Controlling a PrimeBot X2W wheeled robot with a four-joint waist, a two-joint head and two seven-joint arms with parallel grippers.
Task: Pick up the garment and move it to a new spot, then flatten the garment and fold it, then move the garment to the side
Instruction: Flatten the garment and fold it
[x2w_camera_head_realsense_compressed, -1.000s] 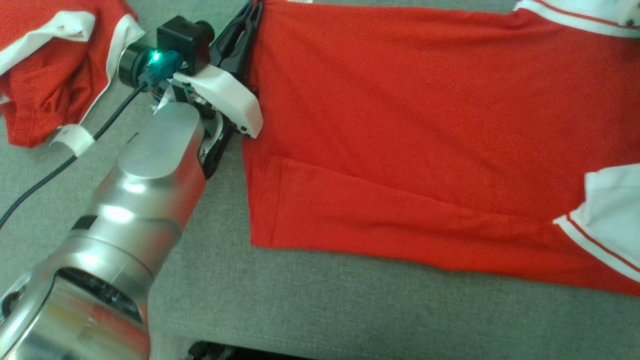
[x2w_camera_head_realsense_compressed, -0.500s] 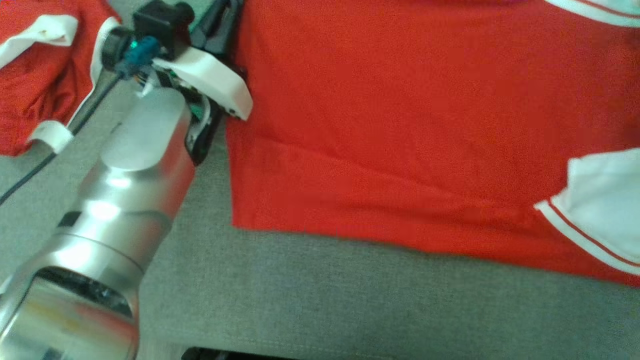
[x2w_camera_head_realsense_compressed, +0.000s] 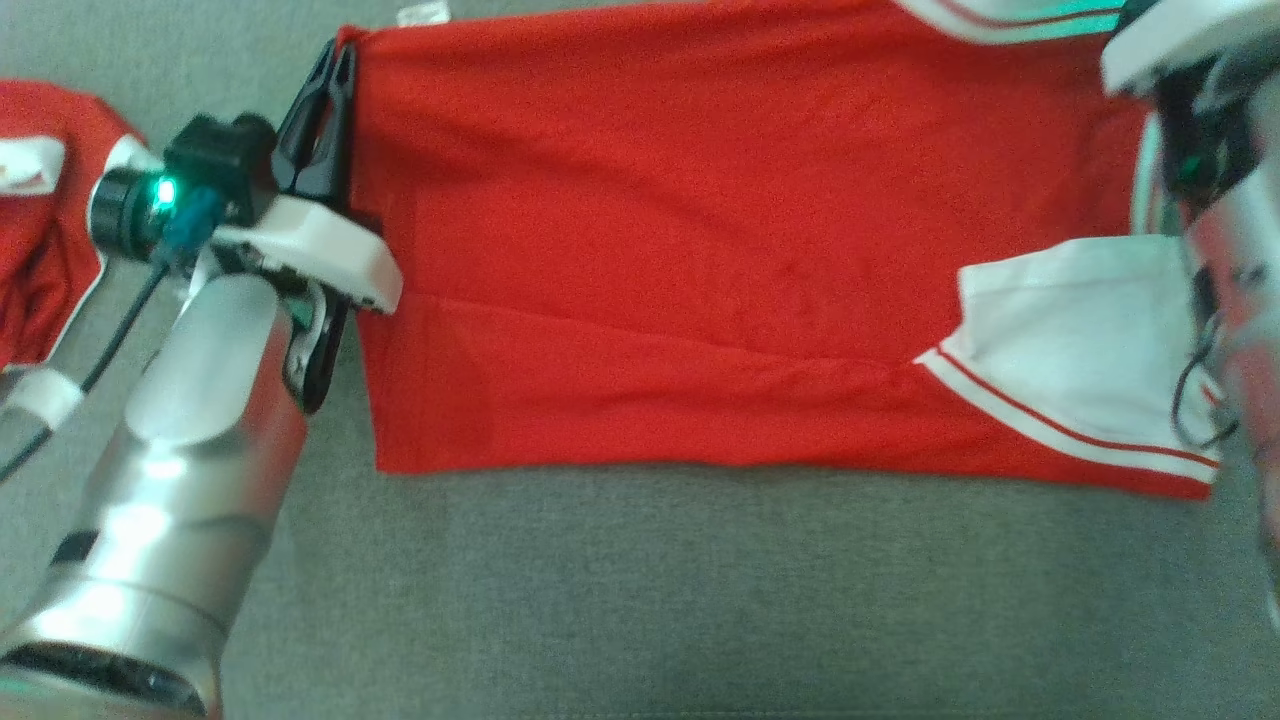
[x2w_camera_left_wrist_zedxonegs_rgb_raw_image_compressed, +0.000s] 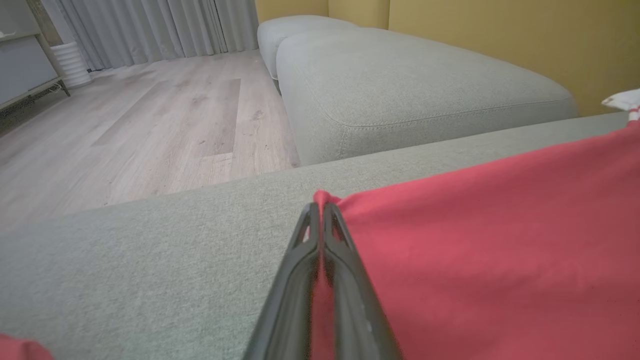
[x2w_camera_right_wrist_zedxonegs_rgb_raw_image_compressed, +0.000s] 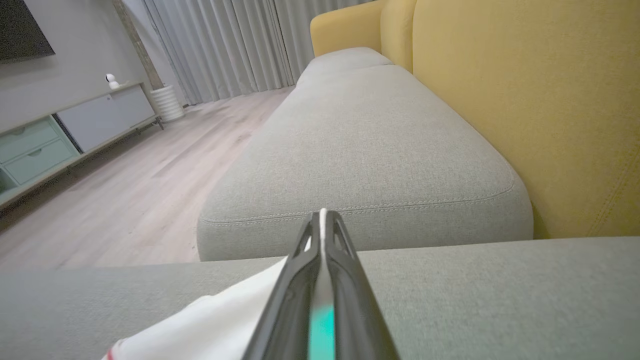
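left pincer clamping red corner of shirt; right pincer pinching its white edge. shirt lying spread on grey sofa.

I've got a broad strip of bare grey cushion along the near edge of the spread red garment — open for a pass. On the left, my left forearm and a second, crumpled garment crowd the way — a yellow backrest rises beside the cushions.
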